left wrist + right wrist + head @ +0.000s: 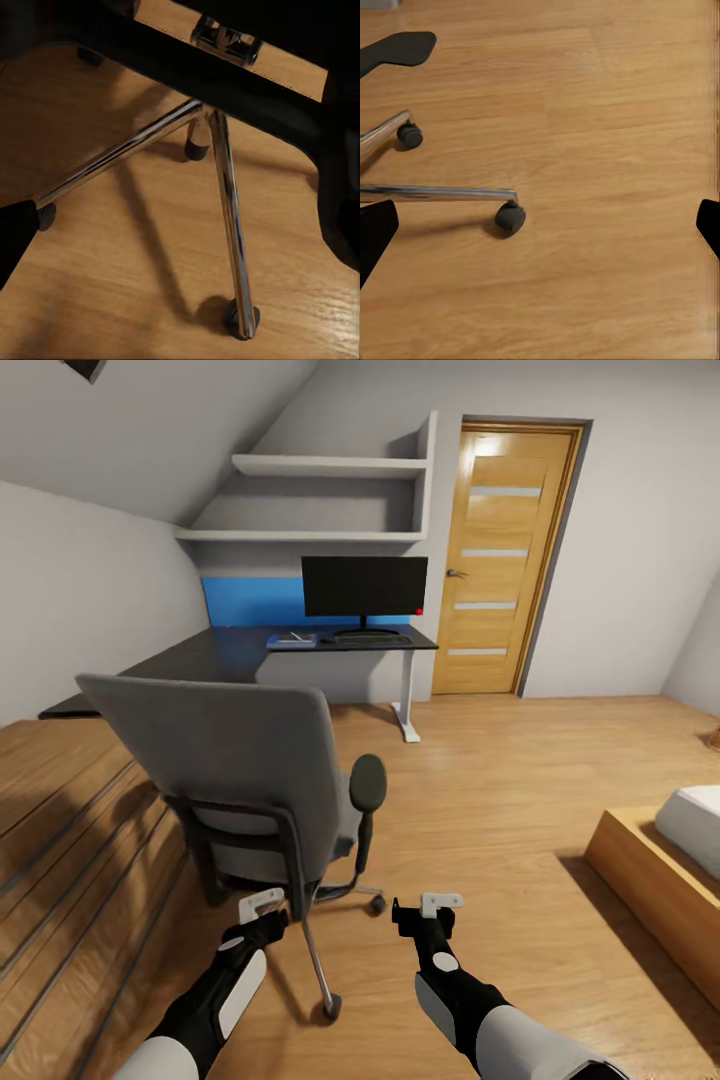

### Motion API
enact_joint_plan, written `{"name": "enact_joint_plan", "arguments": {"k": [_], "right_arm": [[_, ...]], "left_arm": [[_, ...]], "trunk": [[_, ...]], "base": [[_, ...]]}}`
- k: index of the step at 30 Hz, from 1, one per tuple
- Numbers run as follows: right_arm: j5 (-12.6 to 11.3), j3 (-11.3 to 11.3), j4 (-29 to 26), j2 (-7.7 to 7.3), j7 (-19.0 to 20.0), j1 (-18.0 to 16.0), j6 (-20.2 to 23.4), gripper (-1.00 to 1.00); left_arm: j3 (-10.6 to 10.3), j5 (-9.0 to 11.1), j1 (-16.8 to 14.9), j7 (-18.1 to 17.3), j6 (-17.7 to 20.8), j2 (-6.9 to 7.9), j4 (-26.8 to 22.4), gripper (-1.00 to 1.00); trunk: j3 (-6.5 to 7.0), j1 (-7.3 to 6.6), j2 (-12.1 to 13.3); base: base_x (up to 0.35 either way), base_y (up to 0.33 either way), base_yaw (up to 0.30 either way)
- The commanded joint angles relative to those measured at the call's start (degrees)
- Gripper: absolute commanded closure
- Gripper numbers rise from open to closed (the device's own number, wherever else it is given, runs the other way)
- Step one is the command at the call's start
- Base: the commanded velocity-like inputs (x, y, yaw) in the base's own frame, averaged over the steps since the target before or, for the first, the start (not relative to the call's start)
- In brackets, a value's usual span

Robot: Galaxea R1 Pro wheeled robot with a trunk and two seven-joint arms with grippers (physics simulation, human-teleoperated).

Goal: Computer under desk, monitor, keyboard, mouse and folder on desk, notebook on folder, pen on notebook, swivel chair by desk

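Chair [225,760] is sitting in the lower left-centre of the head view, its grey back facing the camera, well apart from the surface [230,650] in the upper centre. On the surface: monitor [364,588], keyboard [372,639] just in front of it, and a blue folder [292,641] to the keyboard's left w/ sth grey lying on top, too small to tell more.

Left claw [262,903] is sitting just below the chair's seat frame, by the chrome leg [229,225] running toward the camera. Right claw [441,903] is hanging over bare floor [607,112], right of the chair. Right claw looks spread: dark tips at opposite edges of its wrist view. Left claw: can't tell, one tip showing.

Key relation: chair lies straight betw. robot & surface, left arm nearer. Judgement: next move is prob. shoving the chair forward, away from the camera, toward the surface.
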Motion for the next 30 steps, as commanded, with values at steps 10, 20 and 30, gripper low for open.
{"name": "enact_joint_plan", "arguments": {"k": [10, 20, 30], "right_arm": [[-0.5, 0.5, 0.1, 0.00, -0.3, -0.1, -0.2, -1.00], [-0.5, 0.5, 0.1, 0.00, -0.3, -0.1, -0.2, -1.00], [-0.5, 0.5, 0.1, 0.00, -0.3, -0.1, -0.2, -1.00]], "left_arm": [[-0.4, 0.6, 0.0, 0.4, 0.2, -0.37, 0.0, -1.00], [-0.4, 0.6, 0.0, 0.4, 0.3, -0.49, 0.0, -1.00], [-0.8, 0.5, 0.0, 0.4, 0.2, -0.52, 0.8, -1.00]], "trunk": [[0.61, -0.01, 0.0], [1.25, -0.01, 0.0], [1.54, -0.01, 0.0]], "base": [[0.000, 0.000, -0.178], [0.000, 0.000, -0.173], [0.000, 0.000, -0.076]]}}
